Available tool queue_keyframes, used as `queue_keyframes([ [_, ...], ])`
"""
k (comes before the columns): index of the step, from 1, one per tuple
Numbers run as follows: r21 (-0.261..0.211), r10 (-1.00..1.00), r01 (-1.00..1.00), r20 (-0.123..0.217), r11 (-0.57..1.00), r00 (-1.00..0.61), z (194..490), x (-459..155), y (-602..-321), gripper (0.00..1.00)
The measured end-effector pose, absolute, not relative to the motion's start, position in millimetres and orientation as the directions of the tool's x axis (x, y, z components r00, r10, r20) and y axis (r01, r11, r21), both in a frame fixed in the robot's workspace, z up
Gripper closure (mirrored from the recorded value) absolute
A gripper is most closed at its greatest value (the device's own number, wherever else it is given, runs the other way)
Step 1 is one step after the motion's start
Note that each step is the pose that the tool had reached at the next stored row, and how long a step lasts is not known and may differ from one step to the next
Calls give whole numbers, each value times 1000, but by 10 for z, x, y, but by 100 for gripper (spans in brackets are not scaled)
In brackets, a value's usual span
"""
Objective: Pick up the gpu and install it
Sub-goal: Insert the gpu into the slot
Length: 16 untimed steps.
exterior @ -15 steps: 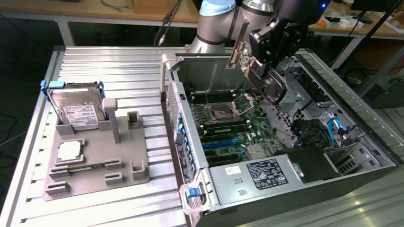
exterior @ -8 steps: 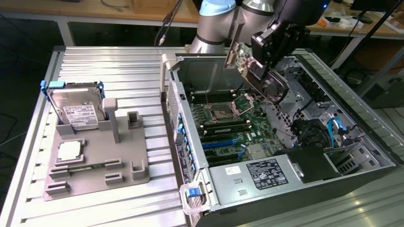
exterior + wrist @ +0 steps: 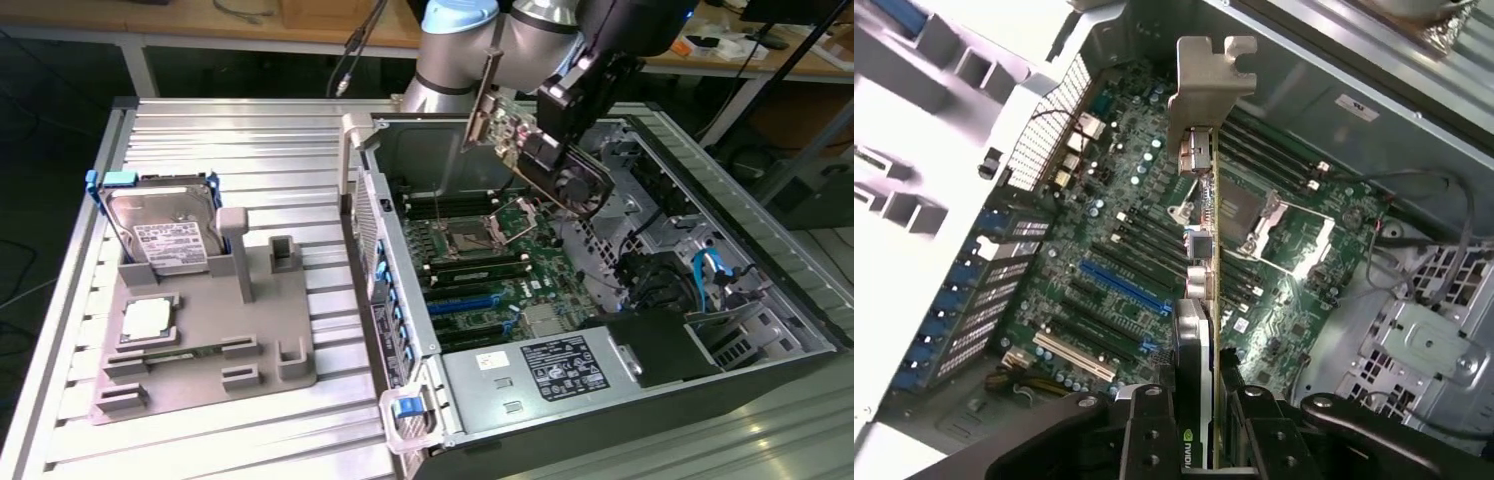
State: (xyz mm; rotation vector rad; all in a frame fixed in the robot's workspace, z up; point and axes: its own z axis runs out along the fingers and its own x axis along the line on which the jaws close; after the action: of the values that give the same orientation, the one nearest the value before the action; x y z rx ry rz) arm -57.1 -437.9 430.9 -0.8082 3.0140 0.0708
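The gpu is a dark card with a fan and a silvery metal bracket, and it hangs tilted above the open computer case. My gripper is shut on it from above. Seen from the wrist, the gpu is edge-on, its bracket pointing away, clamped between the black fingers of my gripper. Below it lies the green motherboard with a blue slot. The card is clear of the board and touches no slot.
A grey fixture at the exterior view's left holds a silver hard drive and a square processor chip. Inside the case are the processor socket, memory slots, a power supply and blue cables.
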Motion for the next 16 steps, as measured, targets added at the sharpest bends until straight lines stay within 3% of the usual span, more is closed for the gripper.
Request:
queue_keyframes([
  [16,39,-727,-728,-31,685,-686,4272,-571,-4379,73],
])
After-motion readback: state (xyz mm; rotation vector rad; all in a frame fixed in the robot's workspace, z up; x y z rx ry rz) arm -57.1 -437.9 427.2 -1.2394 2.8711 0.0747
